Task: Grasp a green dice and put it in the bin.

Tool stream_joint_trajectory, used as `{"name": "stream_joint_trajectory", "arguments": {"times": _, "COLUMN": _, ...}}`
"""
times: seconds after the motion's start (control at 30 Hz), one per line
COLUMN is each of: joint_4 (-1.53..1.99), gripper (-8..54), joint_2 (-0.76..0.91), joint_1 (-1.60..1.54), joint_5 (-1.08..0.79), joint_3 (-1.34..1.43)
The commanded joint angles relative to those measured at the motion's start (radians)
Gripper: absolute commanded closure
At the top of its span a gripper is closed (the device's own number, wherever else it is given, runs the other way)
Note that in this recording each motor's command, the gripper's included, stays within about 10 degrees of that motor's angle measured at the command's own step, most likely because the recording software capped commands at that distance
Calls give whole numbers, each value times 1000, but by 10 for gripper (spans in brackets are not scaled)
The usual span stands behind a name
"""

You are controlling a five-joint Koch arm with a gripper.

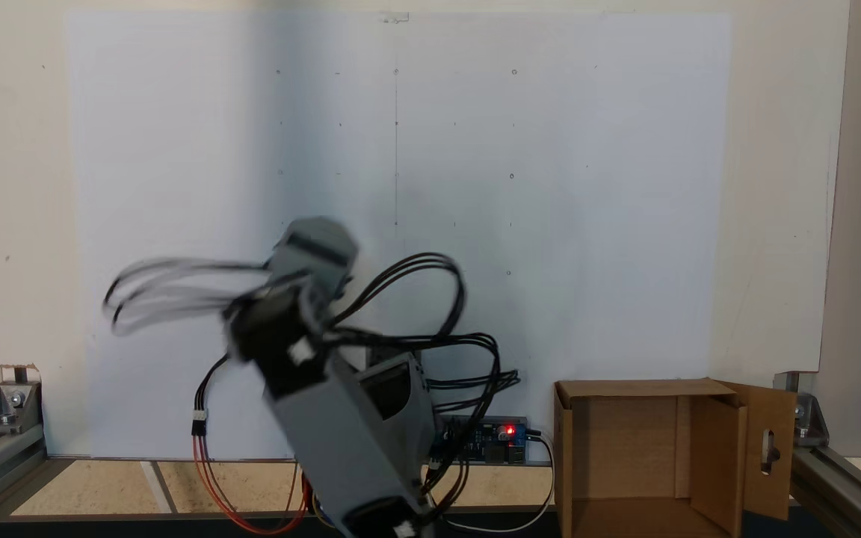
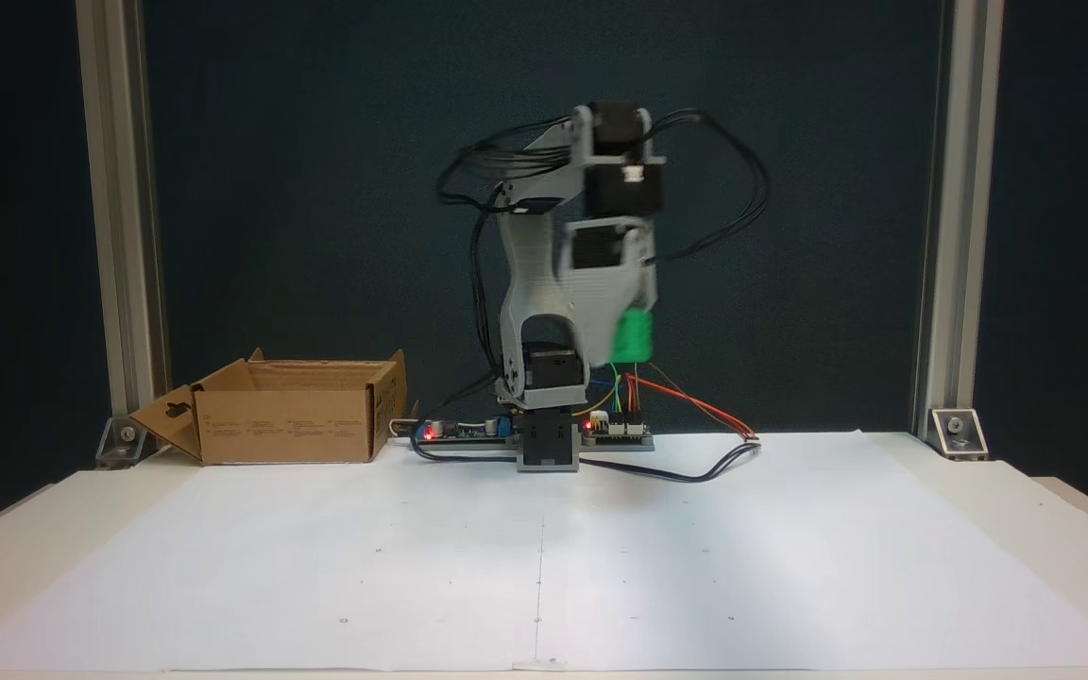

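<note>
Fixed view from the front: the blurred claw (image 2: 637, 326) hangs raised above the table (image 2: 790, 548), clamped on the green dice (image 2: 634, 336). Bin (image 2: 294, 416) sits lower, well left. Dice looks light, rigid, smooth; flat opposite faces suit gripping.

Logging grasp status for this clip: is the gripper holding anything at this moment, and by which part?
The gripper carries the green dice, lifted well above the table. Motion blur hides which faces the jaws pinch.
</note>
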Motion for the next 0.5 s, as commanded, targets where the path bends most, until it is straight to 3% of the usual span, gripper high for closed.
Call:
{"name": "stream_joint_trajectory", "arguments": {"times": 0.0, "joint_4": -35, "gripper": 341, "joint_2": -9, "joint_1": 149, "joint_5": -168, "joint_3": -75}}
{"name": "stream_joint_trajectory", "arguments": {"times": 0.47, "joint_4": -161, "gripper": 341, "joint_2": -69, "joint_1": 1112, "joint_5": -645, "joint_3": -224}}
